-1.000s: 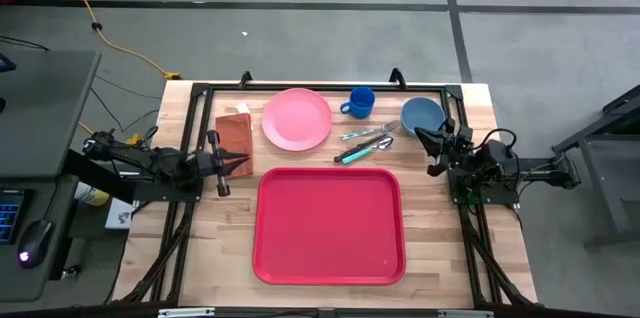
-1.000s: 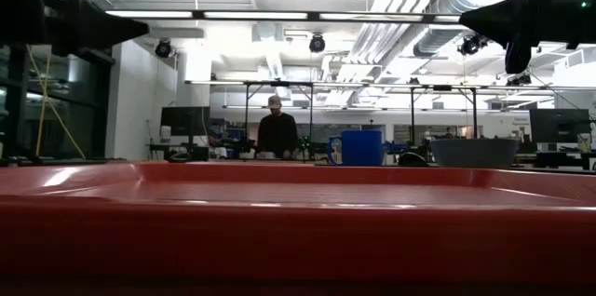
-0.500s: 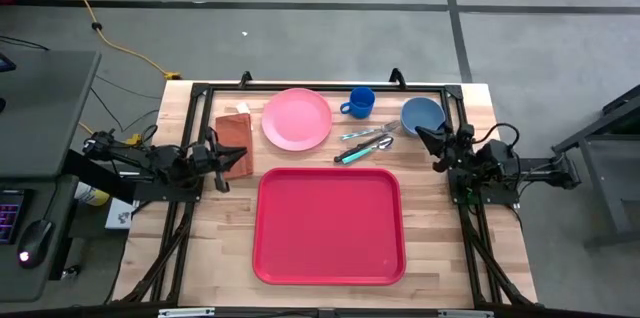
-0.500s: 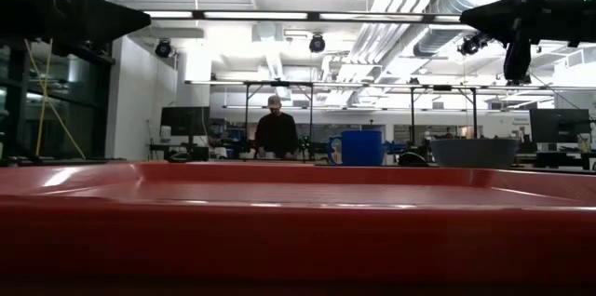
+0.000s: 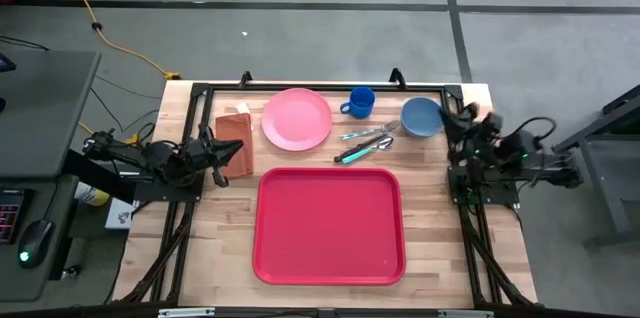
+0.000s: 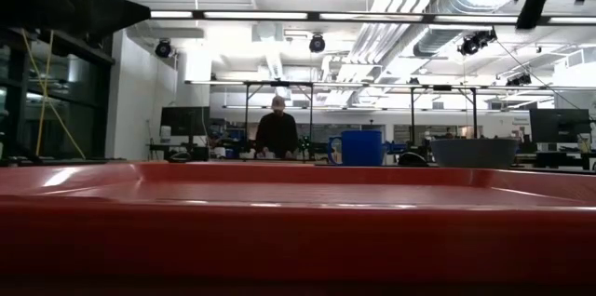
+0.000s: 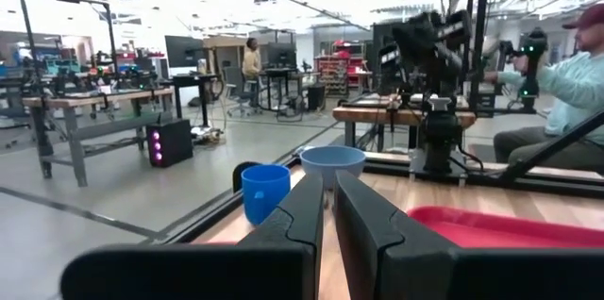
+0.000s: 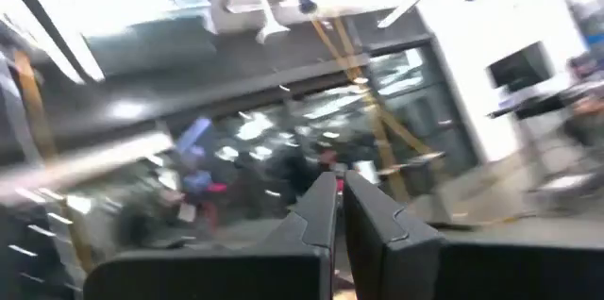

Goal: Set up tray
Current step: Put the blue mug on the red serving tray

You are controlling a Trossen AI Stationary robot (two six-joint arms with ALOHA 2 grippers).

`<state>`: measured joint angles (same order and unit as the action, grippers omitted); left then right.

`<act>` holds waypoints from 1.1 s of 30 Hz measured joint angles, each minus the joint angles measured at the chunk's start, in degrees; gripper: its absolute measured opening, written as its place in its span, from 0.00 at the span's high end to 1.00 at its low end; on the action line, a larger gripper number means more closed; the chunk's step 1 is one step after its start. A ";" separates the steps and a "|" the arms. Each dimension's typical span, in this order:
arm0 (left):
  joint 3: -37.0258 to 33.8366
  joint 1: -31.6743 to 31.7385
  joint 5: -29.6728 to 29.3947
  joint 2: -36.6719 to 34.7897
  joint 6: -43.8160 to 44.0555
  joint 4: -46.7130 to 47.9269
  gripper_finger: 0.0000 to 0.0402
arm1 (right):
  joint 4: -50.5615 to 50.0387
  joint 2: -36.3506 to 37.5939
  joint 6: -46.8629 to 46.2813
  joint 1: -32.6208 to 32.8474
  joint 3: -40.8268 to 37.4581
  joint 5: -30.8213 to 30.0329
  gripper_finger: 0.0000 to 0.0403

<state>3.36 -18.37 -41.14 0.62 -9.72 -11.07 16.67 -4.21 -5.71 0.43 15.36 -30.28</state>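
So we hover both near-shut, empty grippers (left (image 5: pixel 222 148), right (image 5: pixel 452 118)) beside the bare red tray (image 5: pixel 329 225); next, we pick the first item.

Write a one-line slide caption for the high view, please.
Empty red tray on the table, pink plate and blue cup behind it.

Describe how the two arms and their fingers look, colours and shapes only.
Both arms are dark, nearly black, built of slim jointed segments with thin black cables looped along them. The left gripper and right gripper each end in two fingers. Up close, the left fingers are flat, matte black blades tapering forward, and the right fingers match them. No markings are visible.
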 joint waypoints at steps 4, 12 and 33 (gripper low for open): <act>0.06 0.00 -0.21 0.00 -0.04 0.36 0.85 | -17.64 -8.65 5.32 0.00 17.15 -7.06 1.00; 0.12 0.00 -0.55 0.00 -0.06 0.53 0.85 | -52.98 -36.37 10.38 -0.04 57.88 -17.12 0.99; 0.23 0.00 -0.49 0.00 -7.71 0.66 0.85 | -95.36 -84.65 11.38 -24.91 100.21 14.46 0.36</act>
<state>3.59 -18.37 -41.63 0.62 -17.43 -10.41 -78.69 -88.86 5.68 -24.48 115.57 -15.82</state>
